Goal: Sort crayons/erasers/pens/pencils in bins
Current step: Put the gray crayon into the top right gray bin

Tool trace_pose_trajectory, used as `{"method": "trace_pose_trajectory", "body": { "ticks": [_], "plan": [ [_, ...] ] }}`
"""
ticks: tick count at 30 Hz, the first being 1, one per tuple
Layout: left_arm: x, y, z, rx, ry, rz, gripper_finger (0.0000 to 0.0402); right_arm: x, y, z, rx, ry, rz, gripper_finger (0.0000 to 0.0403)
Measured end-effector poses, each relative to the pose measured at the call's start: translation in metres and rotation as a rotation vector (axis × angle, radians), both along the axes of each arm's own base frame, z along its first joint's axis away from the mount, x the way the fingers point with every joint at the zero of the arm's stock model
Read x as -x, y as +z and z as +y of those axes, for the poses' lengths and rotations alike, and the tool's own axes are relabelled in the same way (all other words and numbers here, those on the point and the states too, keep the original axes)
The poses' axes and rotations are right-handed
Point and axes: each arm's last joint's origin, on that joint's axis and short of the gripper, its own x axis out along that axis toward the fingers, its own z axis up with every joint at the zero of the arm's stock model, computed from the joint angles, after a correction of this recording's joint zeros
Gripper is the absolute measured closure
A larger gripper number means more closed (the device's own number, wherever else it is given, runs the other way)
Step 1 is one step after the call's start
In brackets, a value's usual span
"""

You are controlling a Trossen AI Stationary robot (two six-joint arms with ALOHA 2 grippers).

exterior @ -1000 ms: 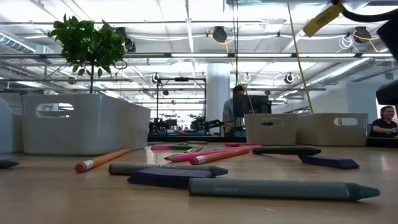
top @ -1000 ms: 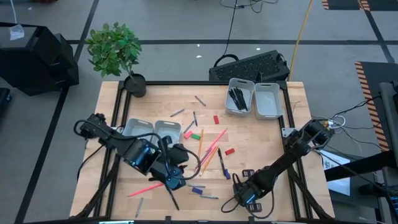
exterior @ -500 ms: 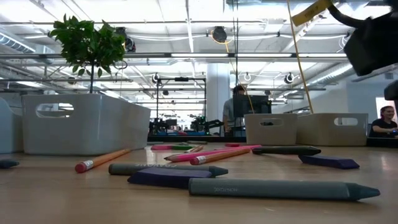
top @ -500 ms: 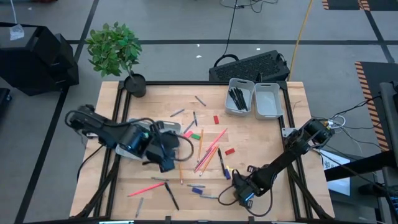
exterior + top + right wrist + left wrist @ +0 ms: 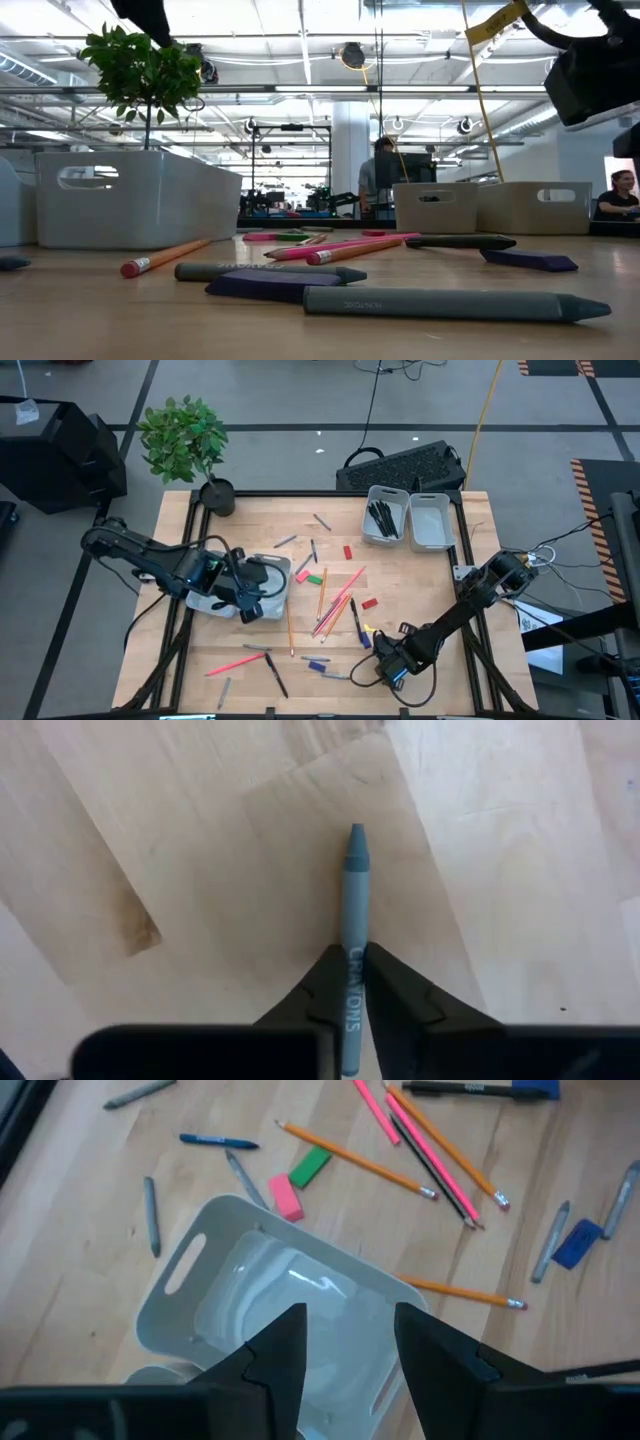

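High view: left claw (image 5: pixel 248 610) above the near-left bins (image 5: pixel 262 567); right claw (image 5: pixel 385 668) low at the worktop (image 5: pixel 420 580) front edge; pens in a far bin (image 5: pixel 383 515).

Low view: pencils (image 5: pixel 165 255) and crayons lying loose, bins behind.

Left wrist view: left claw (image 5: pixel 345 1342) parted, empty, over an empty bin (image 5: pixel 270 1310); pink and green erasers (image 5: pixel 286 1197) just beside its wall.

Right wrist view: right claw (image 5: pixel 350 982) clenched on a blue crayon (image 5: pixel 352 935). Thin grip near the middle; could still pivot or slip on lifting. Scattered sticks leave a clear path on the right to the far bins.

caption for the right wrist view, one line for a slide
Right gripper shut on a blue-grey crayon, resting on the bare wooden table.
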Motion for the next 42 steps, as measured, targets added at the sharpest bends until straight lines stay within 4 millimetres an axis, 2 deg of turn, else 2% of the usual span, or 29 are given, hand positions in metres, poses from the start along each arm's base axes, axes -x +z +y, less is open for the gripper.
{"method": "trace_pose_trajectory", "body": {
  "ticks": [5, 9, 14, 19, 25, 31, 37, 42],
  "plan": [
    [-0.001, 0.001, -0.001, 0.011, 0.005, -0.019, 0.0245, -0.002, 0.005, -0.003, -0.02, -0.051, -0.018, 0.0386],
    [-0.004, 0.002, -0.001, 0.017, -0.004, -0.053, 0.0245, -0.006, 0.021, -0.013, -0.029, -0.109, -0.071, 0.0379],
    [-0.009, 0.005, -0.002, 0.019, -0.026, -0.098, 0.0245, -0.011, 0.042, -0.038, 0.019, -0.19, -0.142, 0.0387],
    [-0.012, 0.006, 0.003, 0.016, -0.014, -0.111, 0.0245, -0.015, 0.069, -0.072, 0.009, -0.246, -0.187, 0.0384],
    [-0.016, 0.006, 0.014, -0.004, -0.005, -0.104, 0.0245, -0.008, 0.105, -0.129, 0.056, -0.361, -0.257, 0.0384],
    [-0.02, 0.006, 0.033, -0.034, 0.02, -0.097, 0.0245, 0.019, 0.133, -0.205, 0.138, -0.537, -0.244, 0.0383],
    [-0.035, 0.014, 0.054, -0.032, 0.044, -0.221, 0.0245, 0.056, 0.136, -0.281, 0.28, -0.673, -0.095, 0.0383],
    [-0.045, 0.023, 0.069, -0.066, 0.041, -0.337, 0.0245, 0.074, 0.126, -0.332, 0.296, -0.75, -0.043, 0.0383]
  ]
}}
